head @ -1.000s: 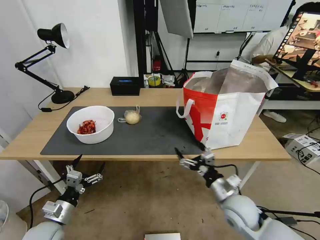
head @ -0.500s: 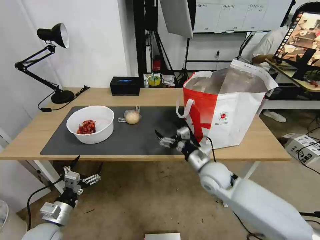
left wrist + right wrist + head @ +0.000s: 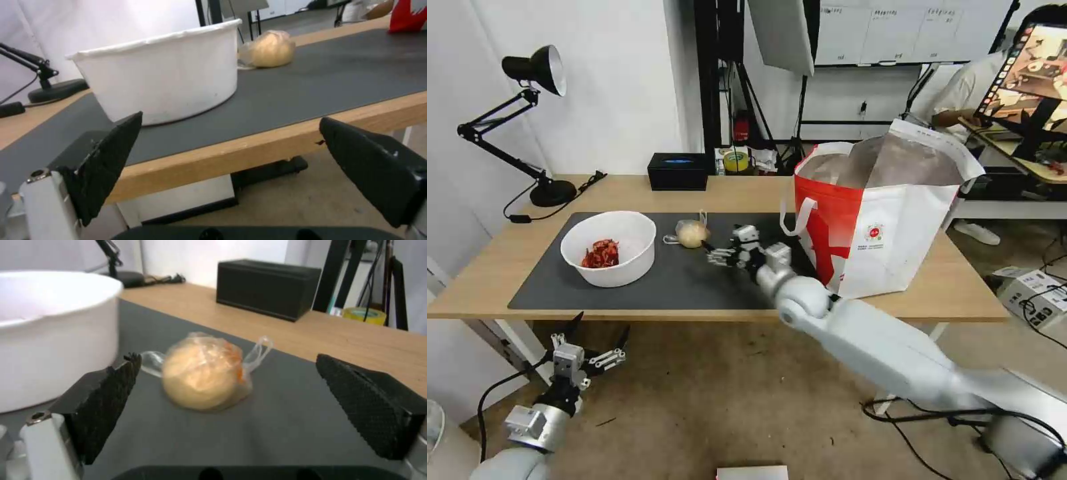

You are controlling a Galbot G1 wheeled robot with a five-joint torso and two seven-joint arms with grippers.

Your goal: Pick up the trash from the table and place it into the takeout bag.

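On the dark mat of the table (image 3: 747, 193) stand a white bowl (image 3: 608, 248) with red scraps and a small clear bag (image 3: 692, 233) holding a beige lump. My right gripper (image 3: 714, 253) hovers open just above the mat, close to the small bag's right side. In the right wrist view the small bag (image 3: 204, 371) lies a short way ahead, between the spread fingers (image 3: 106, 406), untouched. The takeout bag (image 3: 880, 220) stands open at the table's right. My left gripper (image 3: 602, 328) hangs open just off the table's front edge, in front of the bowl (image 3: 164, 76).
A black desk lamp (image 3: 534, 73) stands at the table's far left corner and a small black box (image 3: 678, 171) at the back edge. The takeout bag's strap handle (image 3: 792, 215) hangs toward the mat. A cardboard box (image 3: 1037, 290) lies on the floor at the right.
My right arm has moved level, forward and left over the mat, up to the small bag. The left gripper has shifted slightly.
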